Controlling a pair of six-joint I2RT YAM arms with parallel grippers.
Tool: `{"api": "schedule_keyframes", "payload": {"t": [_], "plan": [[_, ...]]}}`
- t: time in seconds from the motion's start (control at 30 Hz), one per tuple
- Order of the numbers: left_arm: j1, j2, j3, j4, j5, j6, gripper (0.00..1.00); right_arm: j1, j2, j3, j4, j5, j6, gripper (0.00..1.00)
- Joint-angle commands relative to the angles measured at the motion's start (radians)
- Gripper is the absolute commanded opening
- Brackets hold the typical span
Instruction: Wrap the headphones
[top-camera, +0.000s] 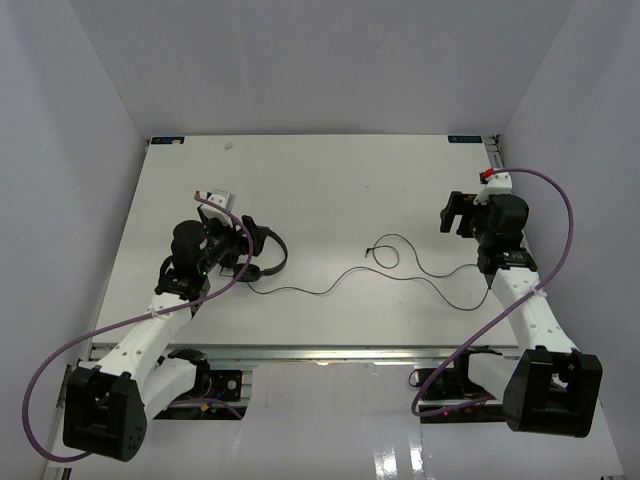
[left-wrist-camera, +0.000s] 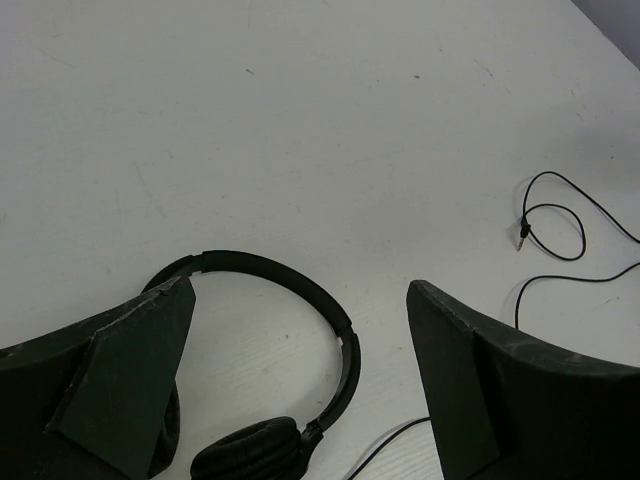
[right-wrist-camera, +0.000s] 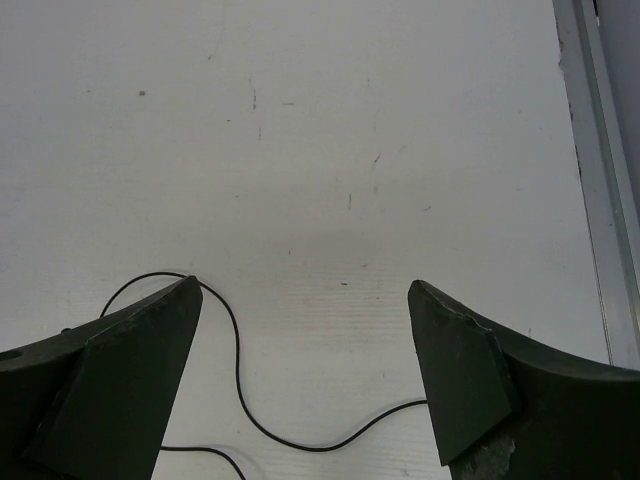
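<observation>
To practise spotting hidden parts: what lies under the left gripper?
Under the left gripper the headphones lie on the table: headband arch and one earcup show. The other earcup is mostly covered by a finger.

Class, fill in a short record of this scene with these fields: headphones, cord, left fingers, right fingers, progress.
headphones: lying on the table, on its left side
cord: loose, trailing right across the table, with a loop mid-table
left fingers: open, headband lying below them, not gripped
right fingers: open, over a stretch of cord, holding nothing
progress: cord not yet wrapped
</observation>
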Motion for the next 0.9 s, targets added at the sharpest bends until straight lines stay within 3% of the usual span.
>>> {"api": "schedule_keyframes", "payload": {"t": [0.0,0.3,0.43,0.53,0.57,0.7,0.87], "plan": [[-0.003,-0.019,0.034,-0.003,0.024,-0.009,0.98,-0.003,-0.044,-0.019,0.031,-0.047,-0.008,0.9],[-0.005,0.038,0.089,-0.082,0.021,-0.05,0.98,-0.003,-0.088,-0.095,-0.041,-0.549,-0.407,0.9],[-0.005,0.122,0.16,-0.141,0.062,-0.137,0.98,-0.003,-0.056,-0.088,-0.205,-0.799,-0.633,0.9],[-0.011,0.214,0.332,-0.369,0.011,-0.266,0.91,-0.003,-0.046,-0.058,-0.254,-0.812,-0.631,0.9],[-0.034,0.281,0.384,-0.514,-0.02,-0.297,0.86,-0.003,-0.046,-0.059,-0.245,-0.803,-0.626,0.9],[-0.179,0.392,0.597,-0.745,-0.306,-0.439,0.84,-0.003,-0.046,-0.063,-0.188,-0.747,-0.583,0.9],[-0.276,0.577,0.763,-0.928,-0.458,-0.667,0.79,-0.005,-0.073,-0.065,-0.175,-0.74,-0.544,0.9]]}}
